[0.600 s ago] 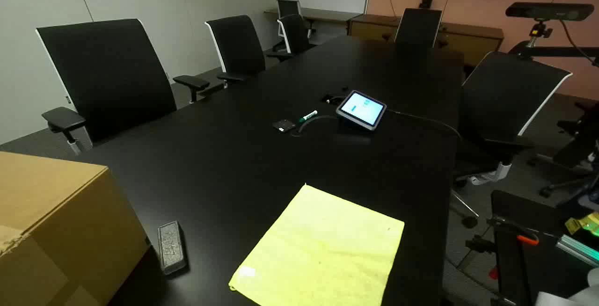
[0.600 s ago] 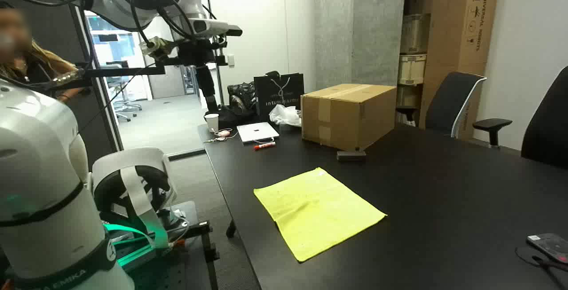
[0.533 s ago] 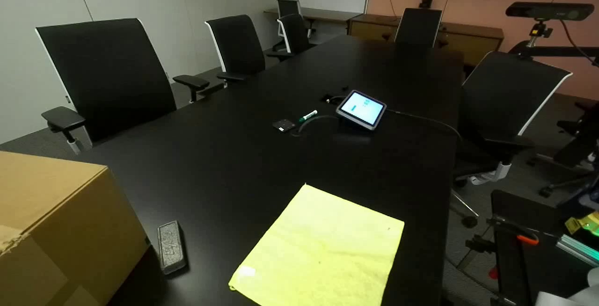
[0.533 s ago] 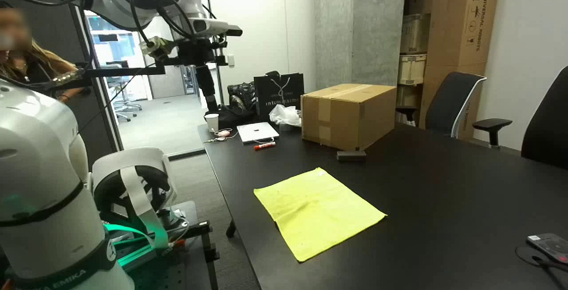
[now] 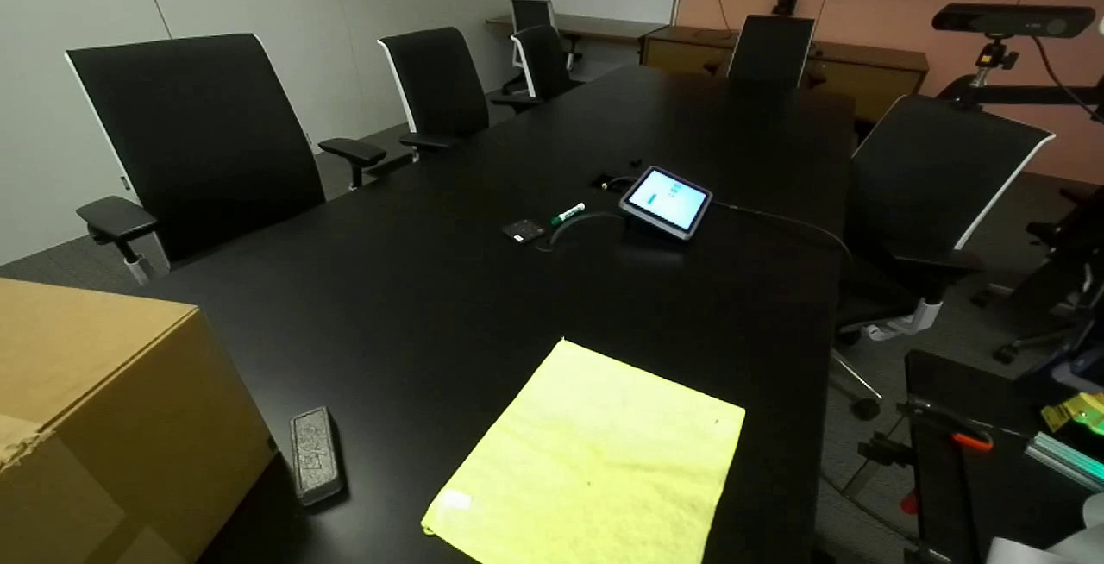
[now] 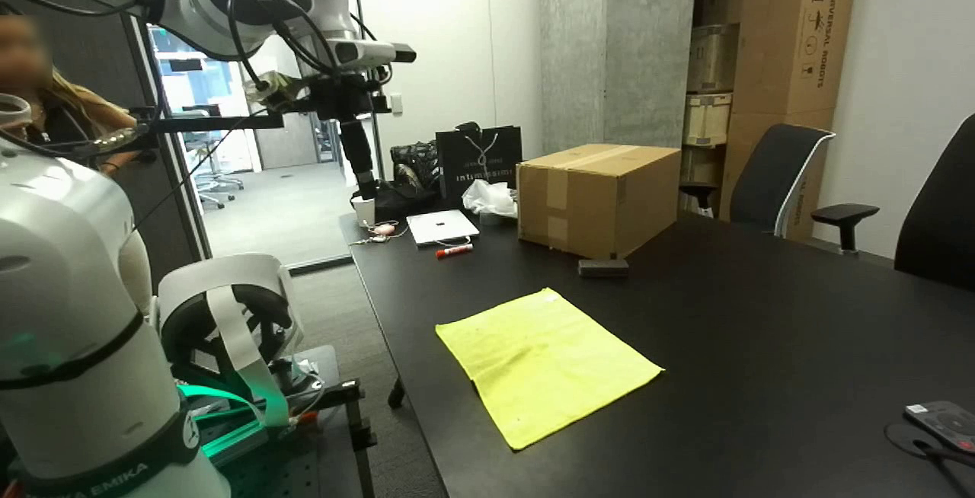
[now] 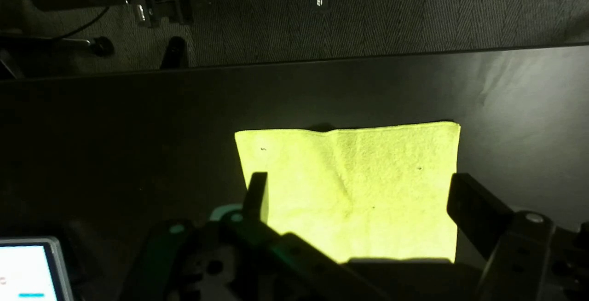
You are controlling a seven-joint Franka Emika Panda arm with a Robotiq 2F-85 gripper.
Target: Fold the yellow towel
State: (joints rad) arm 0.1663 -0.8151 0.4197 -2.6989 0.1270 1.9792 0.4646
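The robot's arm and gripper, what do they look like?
The arm is rounded and mostly white, with dark bands, black cables looping outside it and EMIKA lettering low down. The gripper is mostly black, with two blocky fingers and round fastener heads.

Matt cloth towel (image 7: 363,193) (slightly rough)

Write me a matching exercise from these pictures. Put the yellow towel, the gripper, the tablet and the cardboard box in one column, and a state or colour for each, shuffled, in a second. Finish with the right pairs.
Things
1. yellow towel
2. gripper
3. tablet
4. cardboard box

States or colours
A. open and holding nothing
B. tan, with its top closed
C. spread out on the table, slightly wrinkled
D. screen brightly lit

Right pairs
1-C
2-A
3-D
4-B
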